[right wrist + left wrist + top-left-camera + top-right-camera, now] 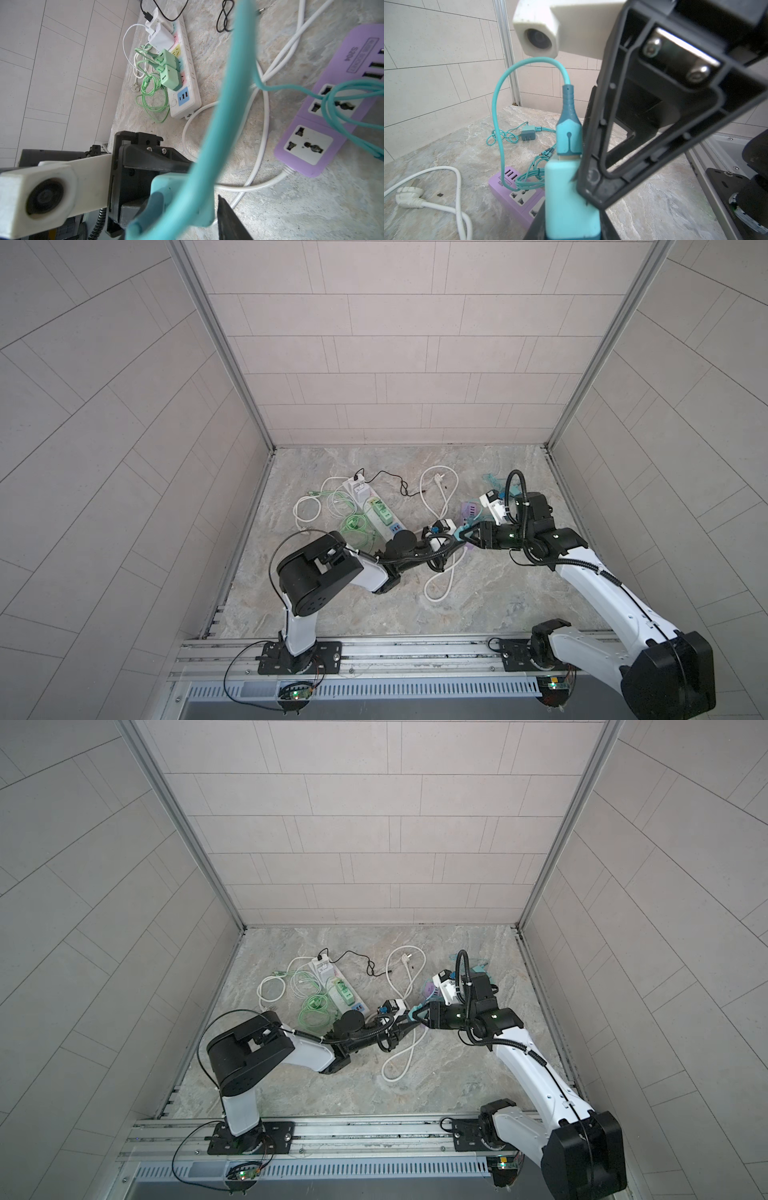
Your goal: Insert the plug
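The plug is a teal charger (566,197) with a teal cable (500,116) plugged into its top. My left gripper (571,224) is shut on its lower end and holds it above the floor. In both top views the two grippers meet at mid-floor around the charger (458,534) (413,1013). My right gripper (180,209) straddles the charger (176,187); one finger lies against it, and a sliver of gap shows at the dark finger (228,218). The purple power strip (512,191) (324,124) (471,512) lies just beyond, its sockets face up, partly draped by teal cable.
A white power strip (374,510) (187,87) carrying green and white chargers lies at the left, with green and white cables coiled beside it. A white cord (440,497) loops across the middle. A second teal charger (528,133) lies near the back wall.
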